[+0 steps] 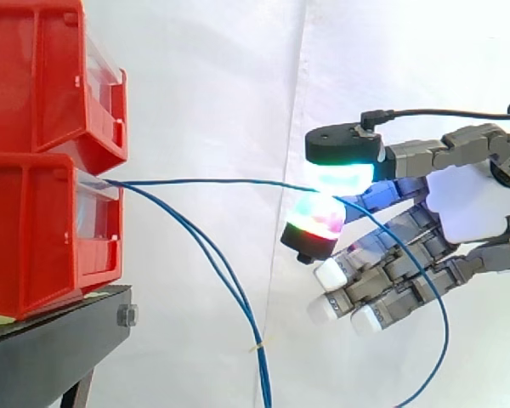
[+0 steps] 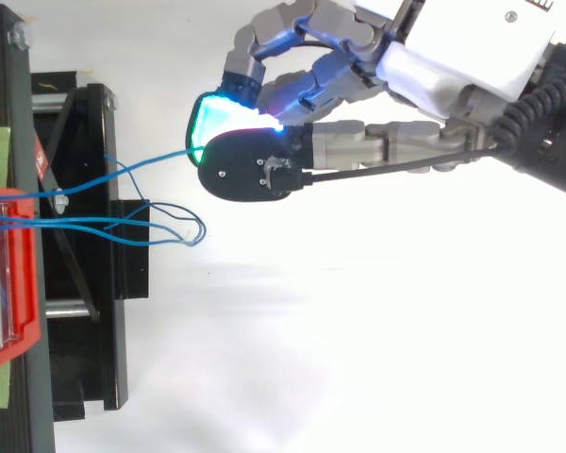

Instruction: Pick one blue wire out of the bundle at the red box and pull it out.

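blue wire (image 1: 212, 181): single strand, runs level from lower red bin (image 1: 34, 238) to hand (image 1: 463, 204). pinched between two glowing pads (image 1: 340, 177) (cyan above, red-green below); other fingers loosely extended beneath. side view: tail past pinch drops in long arc; rest of bundle (image 1: 223, 274) hangs from bin front, well below hand. top view: bundle strands loop over black stand (image 2: 94, 359), stopping short of hand (image 2: 453, 66); pinch itself hidden under pad housing.

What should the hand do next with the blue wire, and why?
Probably pull the hand away from the lower red bin: its fingertips pinch one blue wire that runs nearly straight into that bin, while the other wires hang slack.
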You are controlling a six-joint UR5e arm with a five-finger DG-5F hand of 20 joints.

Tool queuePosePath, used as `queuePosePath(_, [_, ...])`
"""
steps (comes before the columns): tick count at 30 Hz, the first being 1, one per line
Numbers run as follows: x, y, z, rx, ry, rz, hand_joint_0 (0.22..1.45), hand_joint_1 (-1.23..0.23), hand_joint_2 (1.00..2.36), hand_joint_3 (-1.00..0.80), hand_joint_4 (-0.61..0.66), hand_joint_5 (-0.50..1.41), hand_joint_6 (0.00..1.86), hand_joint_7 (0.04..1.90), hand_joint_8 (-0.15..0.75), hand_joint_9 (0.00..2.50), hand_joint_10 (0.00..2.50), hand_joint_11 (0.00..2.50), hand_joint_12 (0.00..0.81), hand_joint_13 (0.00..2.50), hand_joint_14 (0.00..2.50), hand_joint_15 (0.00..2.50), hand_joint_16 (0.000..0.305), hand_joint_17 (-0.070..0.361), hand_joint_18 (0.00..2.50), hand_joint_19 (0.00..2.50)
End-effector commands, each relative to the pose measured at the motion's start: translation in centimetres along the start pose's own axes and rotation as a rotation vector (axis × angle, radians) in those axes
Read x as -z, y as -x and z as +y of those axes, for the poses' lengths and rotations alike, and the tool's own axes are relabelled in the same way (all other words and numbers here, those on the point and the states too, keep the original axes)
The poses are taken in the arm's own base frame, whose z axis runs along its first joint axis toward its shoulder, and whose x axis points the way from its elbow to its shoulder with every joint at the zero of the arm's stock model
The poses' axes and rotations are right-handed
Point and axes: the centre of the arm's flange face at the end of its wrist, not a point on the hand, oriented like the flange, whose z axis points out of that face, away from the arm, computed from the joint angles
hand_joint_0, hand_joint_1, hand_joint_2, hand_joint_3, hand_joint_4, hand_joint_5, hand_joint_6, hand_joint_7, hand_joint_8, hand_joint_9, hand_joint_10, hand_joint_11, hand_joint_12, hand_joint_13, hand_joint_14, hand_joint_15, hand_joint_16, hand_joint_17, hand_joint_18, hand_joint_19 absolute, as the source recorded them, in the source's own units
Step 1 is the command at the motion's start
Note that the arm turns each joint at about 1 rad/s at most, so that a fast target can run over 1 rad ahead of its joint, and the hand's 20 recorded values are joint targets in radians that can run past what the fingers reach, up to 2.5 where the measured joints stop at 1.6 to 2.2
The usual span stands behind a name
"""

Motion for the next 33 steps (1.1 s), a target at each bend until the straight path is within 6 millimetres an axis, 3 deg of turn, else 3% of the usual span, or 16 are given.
queuePosePath(1, [0.01,0.00,0.03,0.000,0.000,0.000,0.64,-0.83,1.01,0.01,0.06,-0.10,0.94,1.00,0.412,0.90,0.01,0.47,0.449,0.70,0.01,0.30,0.055,0.124,0.67,0.26])
queuePosePath(33, [0.01,0.00,0.03,0.000,0.000,0.000,0.64,-0.83,1.01,0.00,0.06,-0.10,0.94,0.98,0.409,0.88,0.01,0.47,0.447,0.70,0.01,0.30,0.055,0.124,0.67,0.26])
